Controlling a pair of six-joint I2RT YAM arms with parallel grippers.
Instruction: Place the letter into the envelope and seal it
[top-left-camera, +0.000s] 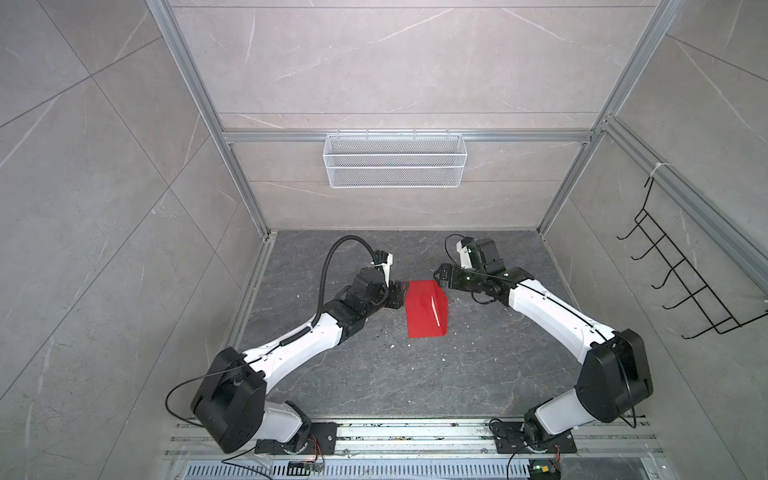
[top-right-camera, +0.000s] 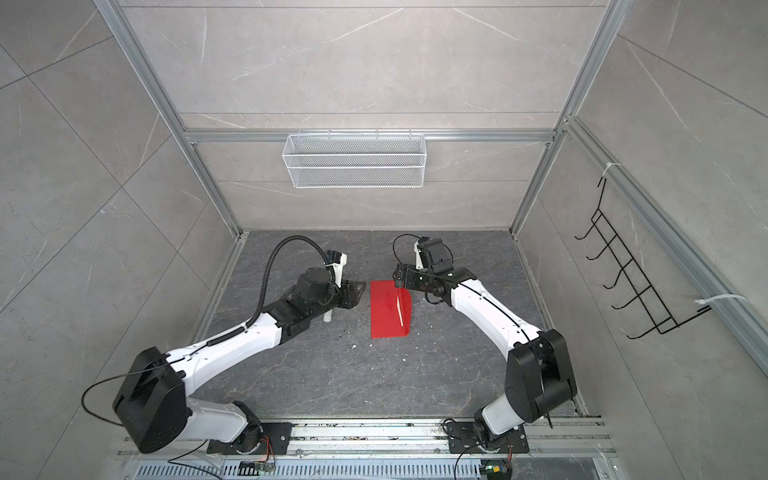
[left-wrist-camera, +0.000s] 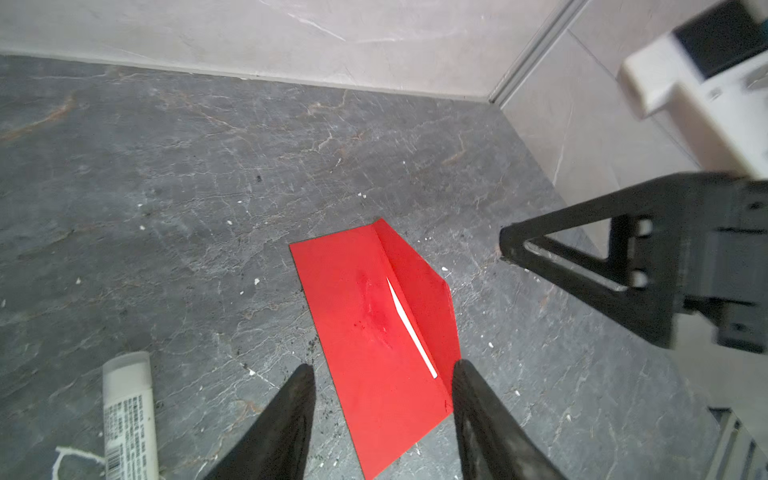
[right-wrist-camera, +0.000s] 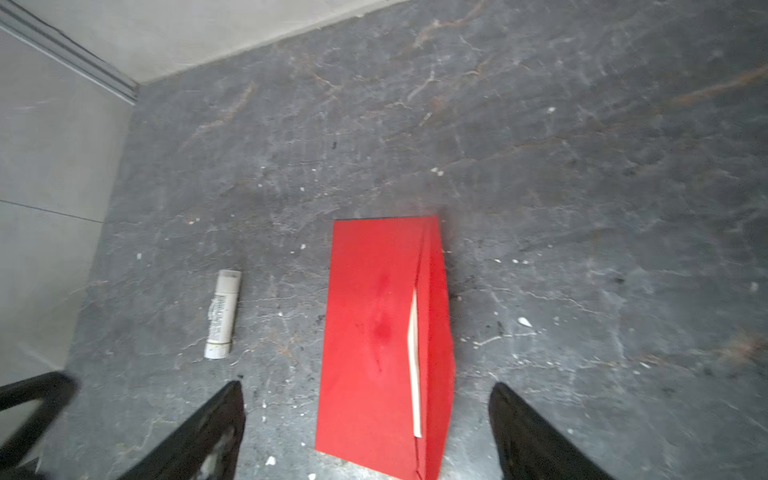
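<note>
The red envelope (top-left-camera: 422, 316) (top-right-camera: 386, 316) lies flat on the dark table between both arms. Its flap (left-wrist-camera: 424, 286) (right-wrist-camera: 436, 332) stands part-raised along one long side. Of the letter, only a thin pale strip (top-left-camera: 434, 309) (top-right-camera: 400, 309) (left-wrist-camera: 409, 328) (right-wrist-camera: 413, 361) shows at the envelope's mouth beneath the flap. My left gripper (top-left-camera: 397, 296) (top-right-camera: 354, 296) (left-wrist-camera: 384, 365) hovers open at the envelope's left edge, holding nothing. My right gripper (top-left-camera: 440, 277) (top-right-camera: 398, 279) (right-wrist-camera: 366, 385) is wide open over the far right corner, empty too.
A white glue-stick tube (top-right-camera: 328, 316) (left-wrist-camera: 129, 411) (right-wrist-camera: 223, 313) lies left of the envelope, under the left arm. A white mesh basket (top-left-camera: 394, 160) hangs on the back wall. A black hook rack (top-left-camera: 681, 274) is on the right wall. White crumbs dot the table.
</note>
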